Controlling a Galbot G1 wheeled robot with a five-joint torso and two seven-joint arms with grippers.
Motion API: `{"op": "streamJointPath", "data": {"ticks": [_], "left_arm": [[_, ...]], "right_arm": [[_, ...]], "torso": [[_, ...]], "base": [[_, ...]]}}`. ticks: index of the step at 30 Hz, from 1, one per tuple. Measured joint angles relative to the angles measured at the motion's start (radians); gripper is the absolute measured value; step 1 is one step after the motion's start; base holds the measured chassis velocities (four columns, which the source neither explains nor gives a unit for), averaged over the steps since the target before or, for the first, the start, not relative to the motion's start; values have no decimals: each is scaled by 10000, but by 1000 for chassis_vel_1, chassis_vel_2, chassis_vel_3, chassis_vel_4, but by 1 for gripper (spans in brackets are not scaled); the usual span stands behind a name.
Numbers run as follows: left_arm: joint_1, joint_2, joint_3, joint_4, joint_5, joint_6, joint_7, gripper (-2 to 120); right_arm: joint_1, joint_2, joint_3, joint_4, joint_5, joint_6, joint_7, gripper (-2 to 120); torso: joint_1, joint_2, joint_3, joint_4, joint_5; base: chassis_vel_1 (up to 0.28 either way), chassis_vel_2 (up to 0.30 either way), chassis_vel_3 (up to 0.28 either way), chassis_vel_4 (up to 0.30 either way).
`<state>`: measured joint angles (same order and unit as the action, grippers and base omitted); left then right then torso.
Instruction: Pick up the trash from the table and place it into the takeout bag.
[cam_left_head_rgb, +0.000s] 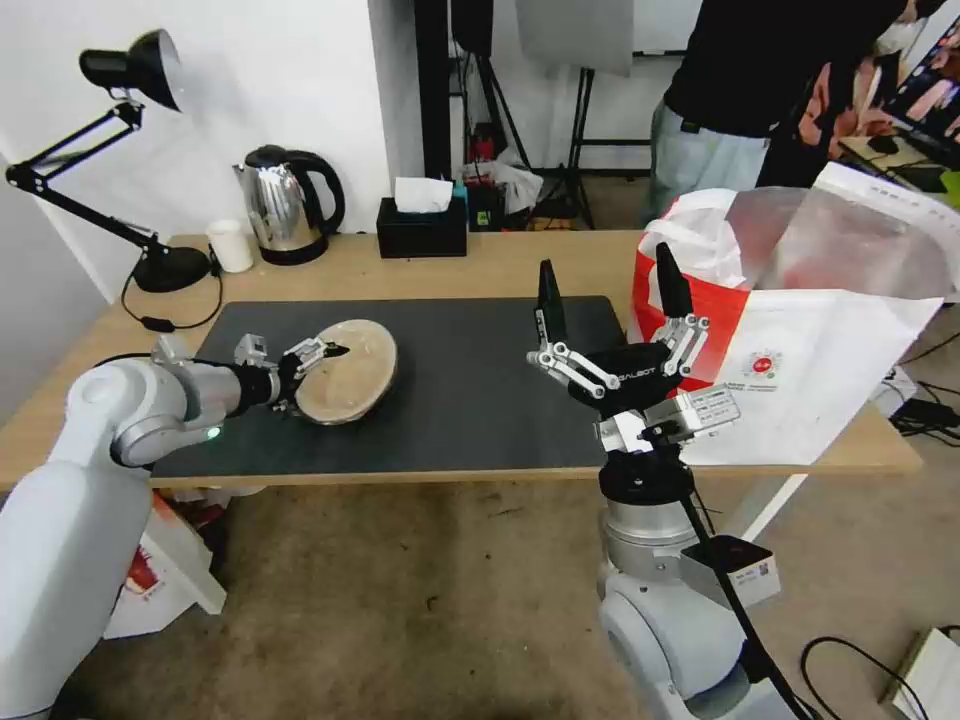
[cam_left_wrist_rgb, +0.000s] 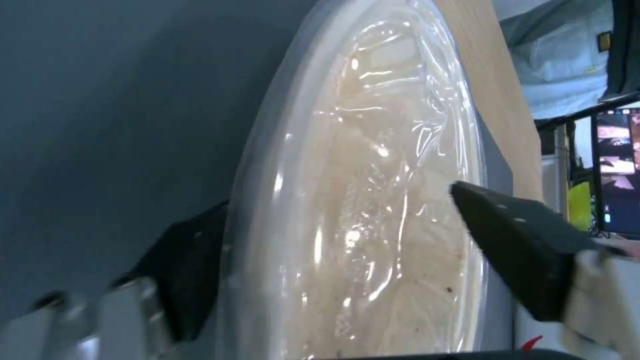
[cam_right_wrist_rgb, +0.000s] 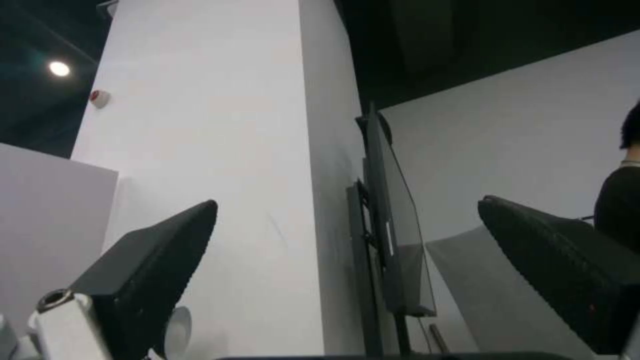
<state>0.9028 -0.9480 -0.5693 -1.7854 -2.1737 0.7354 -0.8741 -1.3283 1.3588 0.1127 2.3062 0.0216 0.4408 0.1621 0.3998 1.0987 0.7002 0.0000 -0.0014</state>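
Left pincer (cam_left_head_rgb: 318, 362), arm stretched low, is closing around the tilted pulp bowl (cam_left_head_rgb: 352, 382); right pincer (cam_left_head_rgb: 610, 292) points upward, spread wide.

- We note a black desk lamp (cam_left_head_rgb: 140, 75) at the far left, its base just beside a small white mug (cam_left_head_rgb: 232, 246).
- A steel electric kettle (cam_left_head_rgb: 287, 203) with a black handle stands upright next to the mug.
- A black tissue box (cam_left_head_rgb: 421, 226) sits further along, one white tissue protruding.
- We record a wall-mounted screen (cam_right_wrist_rgb: 393, 240) seen edge-on in the right wrist view.
- Black cables (cam_left_head_rgb: 925, 415) lie on the floor at right.
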Motion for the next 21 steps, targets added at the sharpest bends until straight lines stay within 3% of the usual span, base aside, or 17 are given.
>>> {"op": "streamJointPath", "data": {"ticks": [3,21], "left_arm": [[17,-14,0,-45,22,0,6,64],[164,21,-82,-239,206,0,118,5]], "right_arm": [[16,-2,3,-7,-6,-7,1,100],[68,-84,17,23,-5,-43,14,100]], "torso": [[0,0,0,0,-1],[0,0,0,0,0]], "base": [[0,0,0,0],[0,0,0,0]]}}
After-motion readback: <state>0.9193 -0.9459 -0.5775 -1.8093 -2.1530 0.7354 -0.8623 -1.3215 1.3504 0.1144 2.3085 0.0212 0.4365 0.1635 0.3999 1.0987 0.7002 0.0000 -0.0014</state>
